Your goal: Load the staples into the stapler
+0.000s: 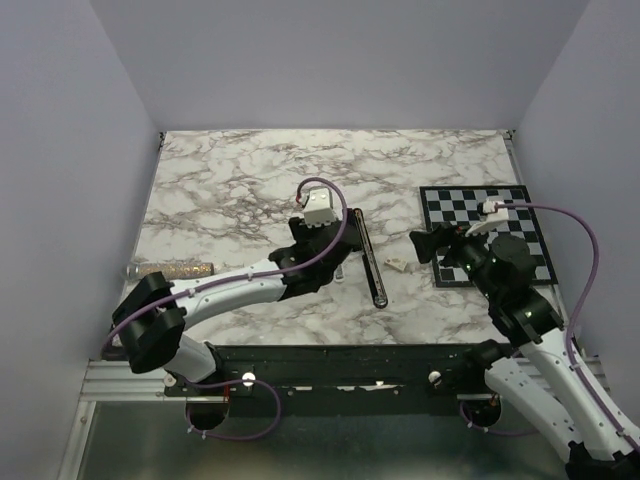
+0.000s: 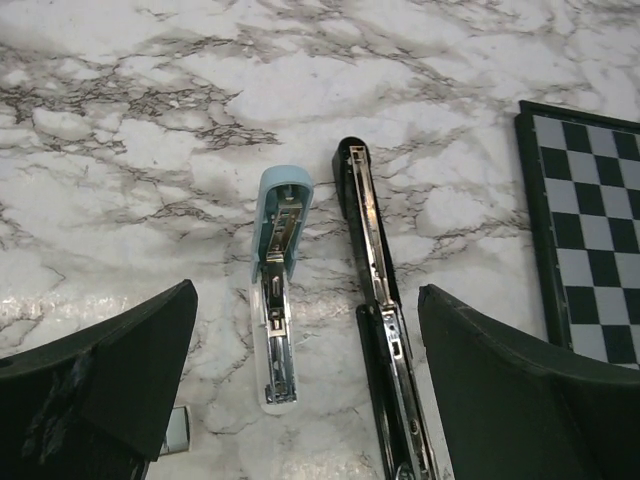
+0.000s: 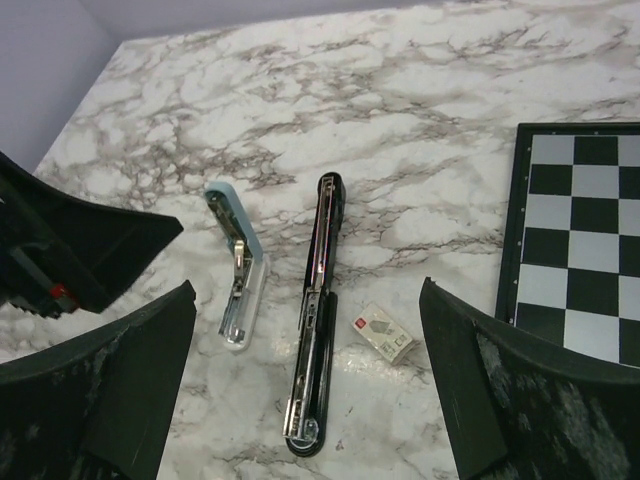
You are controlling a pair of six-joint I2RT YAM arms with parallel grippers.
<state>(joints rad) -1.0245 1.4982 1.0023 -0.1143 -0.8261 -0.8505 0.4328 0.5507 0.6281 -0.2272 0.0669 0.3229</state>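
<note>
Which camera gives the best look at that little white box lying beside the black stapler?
The right wrist view: the small white box sits unobstructed, red mark visible, just right of the black stapler. The top external view shows it only as a pale speck. The left wrist view misses it.

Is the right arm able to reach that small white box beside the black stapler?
Probably yes: the small white box lies on marble between the black stapler and the checkerboard, touching neither, with the right fingers open.
</note>
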